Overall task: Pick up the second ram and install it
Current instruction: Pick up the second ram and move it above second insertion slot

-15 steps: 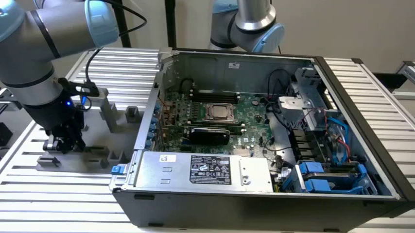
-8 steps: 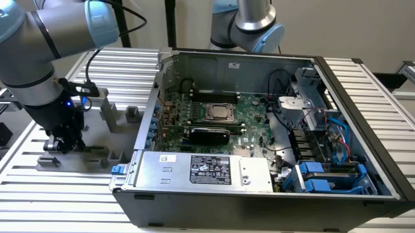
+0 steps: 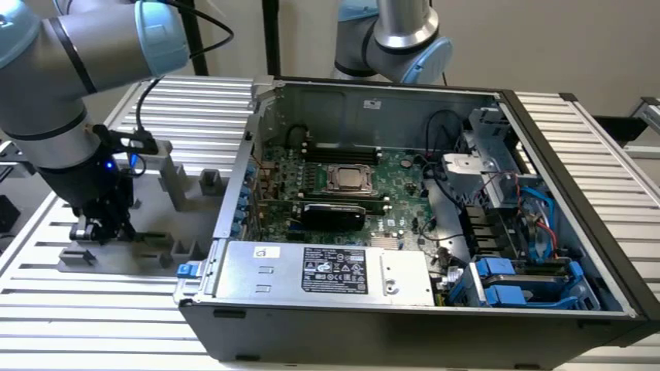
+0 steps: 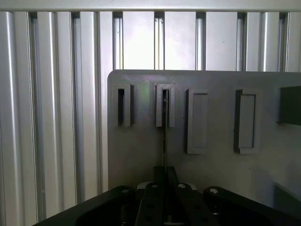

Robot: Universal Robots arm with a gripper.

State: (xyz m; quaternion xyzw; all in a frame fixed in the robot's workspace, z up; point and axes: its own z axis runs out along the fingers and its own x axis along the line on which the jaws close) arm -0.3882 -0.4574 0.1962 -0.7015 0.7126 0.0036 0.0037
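At the exterior view's left, beside the open computer (image 3: 413,332), the gripper (image 4: 164,178) closes tight on the second ram (image 4: 164,136), which a tray (image 4: 136,157) slot holds on edge for grasping.

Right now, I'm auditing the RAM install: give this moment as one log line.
gripper shut on second ram | ram seated in slot of grey tray | tray at exterior view's left of open computer case

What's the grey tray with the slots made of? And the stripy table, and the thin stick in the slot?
The grey tray looks like matte plastic: dull, even grey, no shine. The table looks like aluminium: ribbed silvery strips with bright glints. The second ram, pinched edge-on in the gripper, shows just a thin dark line, so its material is unclear.
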